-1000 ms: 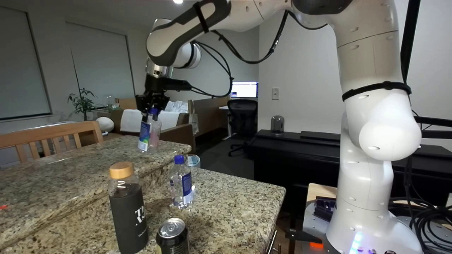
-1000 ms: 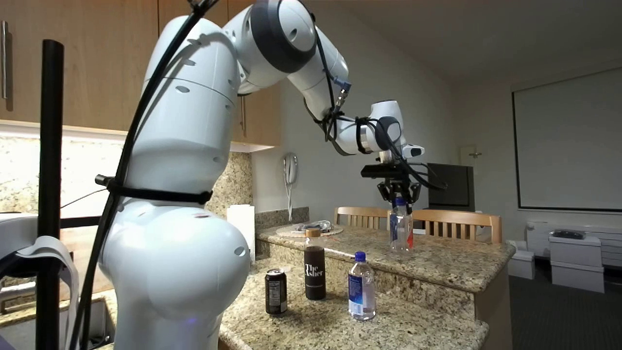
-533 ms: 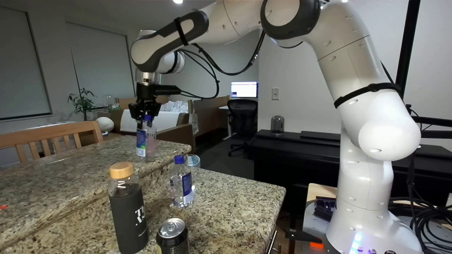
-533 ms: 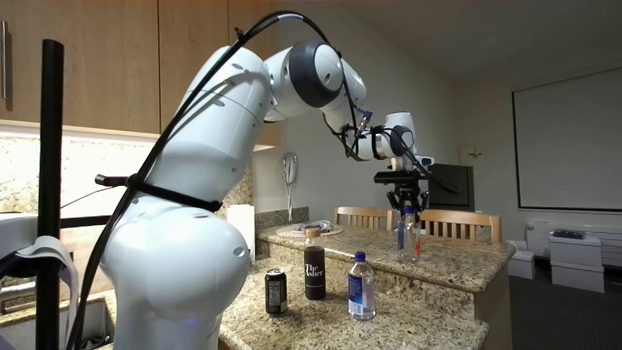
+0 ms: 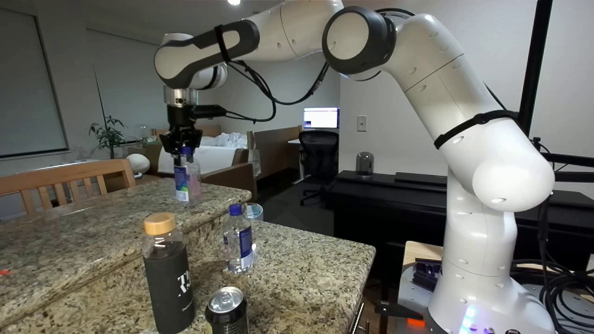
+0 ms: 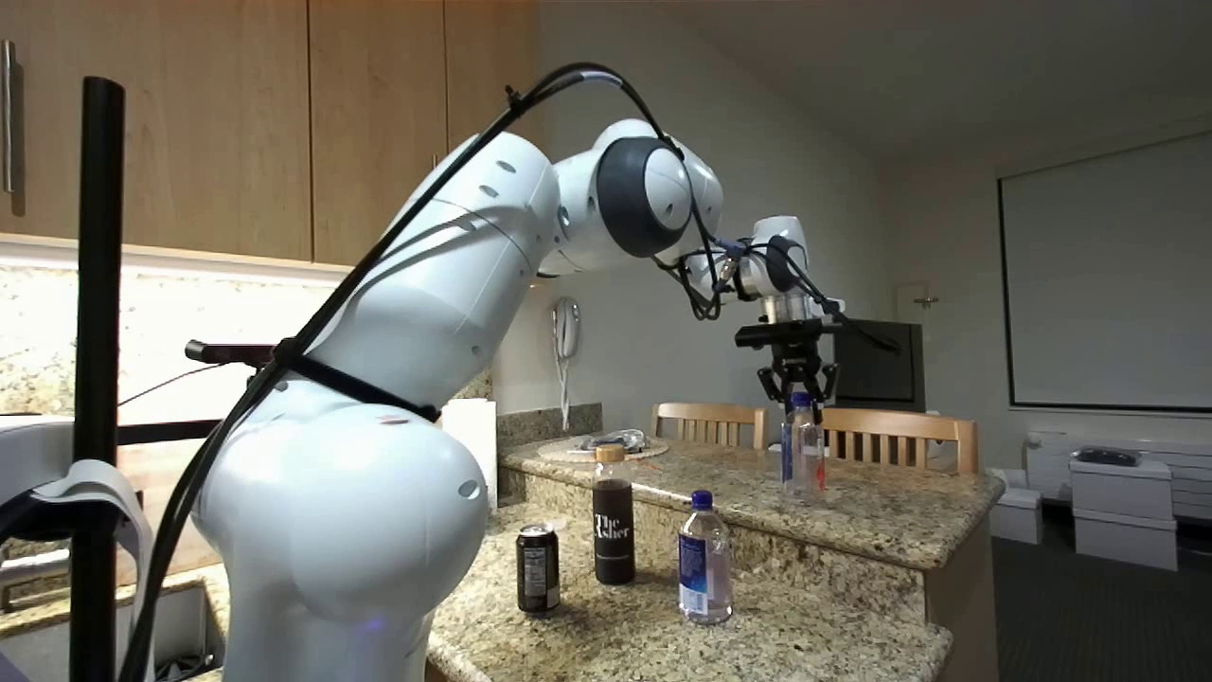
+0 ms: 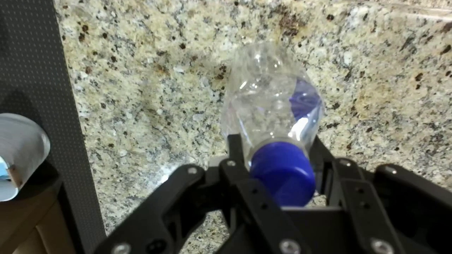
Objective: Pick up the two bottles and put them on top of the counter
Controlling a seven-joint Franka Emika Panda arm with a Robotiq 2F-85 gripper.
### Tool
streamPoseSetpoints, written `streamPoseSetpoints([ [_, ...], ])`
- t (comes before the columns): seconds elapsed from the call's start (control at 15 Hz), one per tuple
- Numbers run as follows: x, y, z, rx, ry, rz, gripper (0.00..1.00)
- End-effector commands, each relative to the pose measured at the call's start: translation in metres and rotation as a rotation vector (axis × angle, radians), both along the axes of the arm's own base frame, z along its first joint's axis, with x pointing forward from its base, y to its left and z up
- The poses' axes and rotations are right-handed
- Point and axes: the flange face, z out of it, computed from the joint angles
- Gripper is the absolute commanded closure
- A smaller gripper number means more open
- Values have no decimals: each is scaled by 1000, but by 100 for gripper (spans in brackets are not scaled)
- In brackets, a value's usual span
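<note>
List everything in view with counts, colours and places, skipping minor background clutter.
upper counter: 1, speckled beige, foreground
lower counter: 1, speckled beige, one step down
held water bottle: 1, clear, blue cap, over upper counter, contact unclear
standing water bottle: 1, clear, blue cap, on lower counter
dark bottle: 1, black, tan cap, on lower counter
can: 1, black, on lower counter
round mat: 1, tan, on upper counter
wooden chairs: 2, tan, behind upper counter
container: 1, grey, beyond upper counter
plant: 1, green, background
monitor: 1, white screen, background
desk chair: 1, black, background
wall phone: 1, white, background
cupboards: count unclear, tan, overhead
boxes: several, white, background
pincer: 1, black, gripping held water bottle
arm: 1, white, above both counters
</note>
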Motion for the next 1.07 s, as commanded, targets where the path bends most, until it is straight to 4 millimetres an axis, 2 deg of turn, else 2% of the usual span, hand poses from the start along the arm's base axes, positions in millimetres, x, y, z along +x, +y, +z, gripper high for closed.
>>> streamPoseSetpoints([
  [0.0, 11, -1, 1, -26, 24, 32, 79],
  [0.53, 21, -6, -7, -20, 36, 19, 79],
  [0.6, 22, -6, -7, -18, 36, 18, 29],
  [0.73, 24, -5, -8, -15, 35, 17, 22],
  [0.93, 25, -6, -6, -15, 32, 15, 2],
  [1.0, 26, -6, -6, -13, 32, 14, 1],
])
